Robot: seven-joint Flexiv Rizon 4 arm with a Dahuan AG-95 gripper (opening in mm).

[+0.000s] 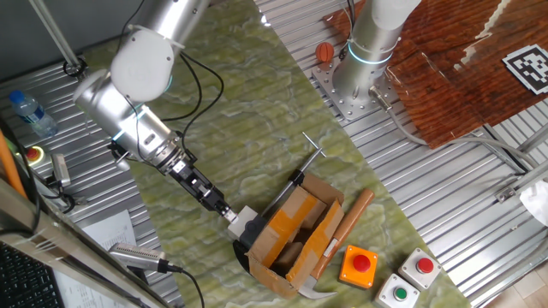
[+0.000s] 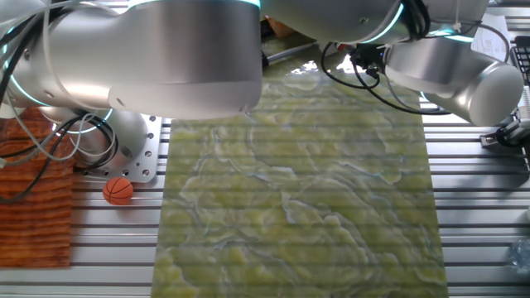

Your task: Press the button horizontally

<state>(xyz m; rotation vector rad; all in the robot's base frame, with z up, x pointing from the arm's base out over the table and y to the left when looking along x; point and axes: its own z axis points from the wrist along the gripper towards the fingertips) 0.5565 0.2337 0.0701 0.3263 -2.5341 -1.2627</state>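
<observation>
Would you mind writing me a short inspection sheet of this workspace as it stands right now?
Surface: green marbled mat over a ribbed metal table.
Job's things: small whitish button with a black part, against the open cardboard carton.
Clutter: hammer leaning on the carton; orange box with red button; two grey boxes, red and green buttons; small orange ball.
Gripper: tip at the button's side; finger state not discernible.
Cables: black cables along the arm.
Surroundings: water bottle, second arm base, wooden board.
</observation>
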